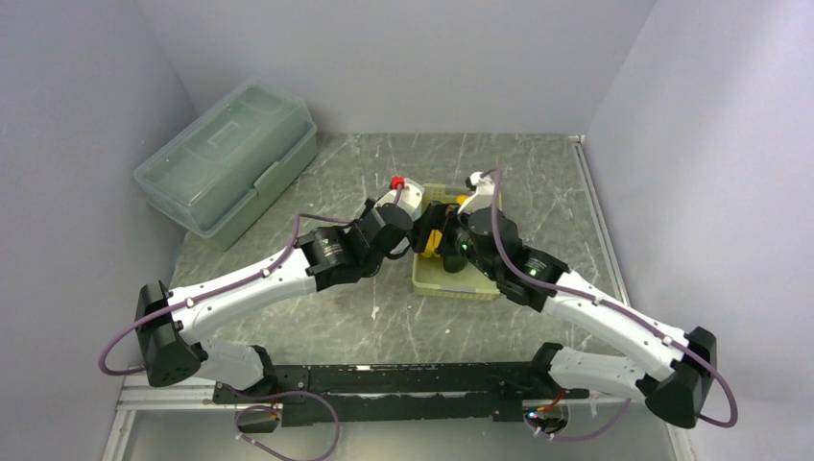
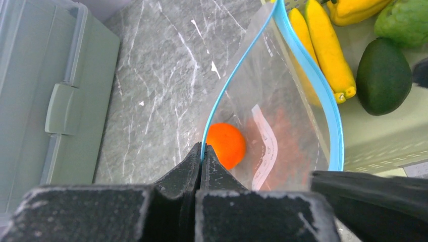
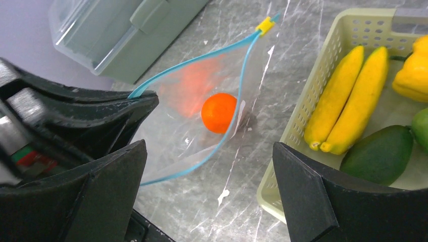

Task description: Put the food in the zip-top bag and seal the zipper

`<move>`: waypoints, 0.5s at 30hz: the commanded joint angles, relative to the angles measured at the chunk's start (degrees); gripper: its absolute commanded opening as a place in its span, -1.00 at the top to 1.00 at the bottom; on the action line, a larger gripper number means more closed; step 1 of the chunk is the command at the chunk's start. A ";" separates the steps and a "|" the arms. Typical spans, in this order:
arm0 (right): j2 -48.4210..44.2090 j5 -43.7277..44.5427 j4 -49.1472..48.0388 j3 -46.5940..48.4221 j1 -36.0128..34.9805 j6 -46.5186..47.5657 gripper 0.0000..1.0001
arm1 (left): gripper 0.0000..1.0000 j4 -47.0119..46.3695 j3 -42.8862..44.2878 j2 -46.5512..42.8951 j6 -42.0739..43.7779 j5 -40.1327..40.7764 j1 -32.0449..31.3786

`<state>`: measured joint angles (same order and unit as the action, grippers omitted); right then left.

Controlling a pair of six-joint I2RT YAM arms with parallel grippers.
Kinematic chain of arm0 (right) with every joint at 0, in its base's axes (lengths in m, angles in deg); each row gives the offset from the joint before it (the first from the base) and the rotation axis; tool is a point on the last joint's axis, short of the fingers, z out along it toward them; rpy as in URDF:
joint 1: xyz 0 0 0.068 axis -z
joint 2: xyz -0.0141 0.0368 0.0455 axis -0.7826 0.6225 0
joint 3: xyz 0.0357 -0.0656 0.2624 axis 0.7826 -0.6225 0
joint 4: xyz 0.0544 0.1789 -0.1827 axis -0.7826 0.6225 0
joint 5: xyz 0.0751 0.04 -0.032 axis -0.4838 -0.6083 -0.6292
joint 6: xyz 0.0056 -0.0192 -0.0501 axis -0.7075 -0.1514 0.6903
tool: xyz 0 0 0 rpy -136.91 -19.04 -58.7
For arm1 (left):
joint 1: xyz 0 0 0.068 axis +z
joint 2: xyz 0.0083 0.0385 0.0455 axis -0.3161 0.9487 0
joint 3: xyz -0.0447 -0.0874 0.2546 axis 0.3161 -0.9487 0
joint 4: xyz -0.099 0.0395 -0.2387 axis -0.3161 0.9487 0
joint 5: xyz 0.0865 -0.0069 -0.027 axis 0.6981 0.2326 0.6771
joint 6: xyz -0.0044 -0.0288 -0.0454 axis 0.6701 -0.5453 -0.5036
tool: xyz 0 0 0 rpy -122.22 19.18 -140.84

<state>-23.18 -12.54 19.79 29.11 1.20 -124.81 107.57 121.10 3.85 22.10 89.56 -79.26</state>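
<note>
The clear zip-top bag [image 2: 282, 116] is held up with its mouth open. My left gripper [image 2: 202, 154] is shut on the teal-blue zipper [image 2: 220, 85] at the bag's rim. A round orange [image 3: 219, 112] lies inside the bag. My right gripper [image 3: 209, 151] stands wide open and empty above the table, between the bag and the basket [image 3: 323, 65]. The rest of the food lies in the basket: two yellow banana pieces [image 3: 348, 101], a dark green avocado [image 3: 381, 154], a yellow piece [image 3: 411, 70] and a light green one [image 3: 421, 128]. A yellow slider [image 3: 264, 24] sits at the zipper's far end.
A large translucent lidded storage box [image 1: 226, 158] stands at the back left of the marbled table [image 1: 538, 182]. The pale perforated basket [image 1: 461, 288] sits in the middle, under both wrists. Grey walls close in the left, back and right sides.
</note>
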 commanded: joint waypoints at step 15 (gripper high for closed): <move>-7.89 15.55 16.08 -1.43 0.34 3.13 -0.99 | 1.00 0.91 1.39 -1.59 -1.06 2.71 -0.25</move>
<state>-33.00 -3.23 28.66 24.65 1.20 -122.21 108.07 121.10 3.83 22.10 90.69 -79.26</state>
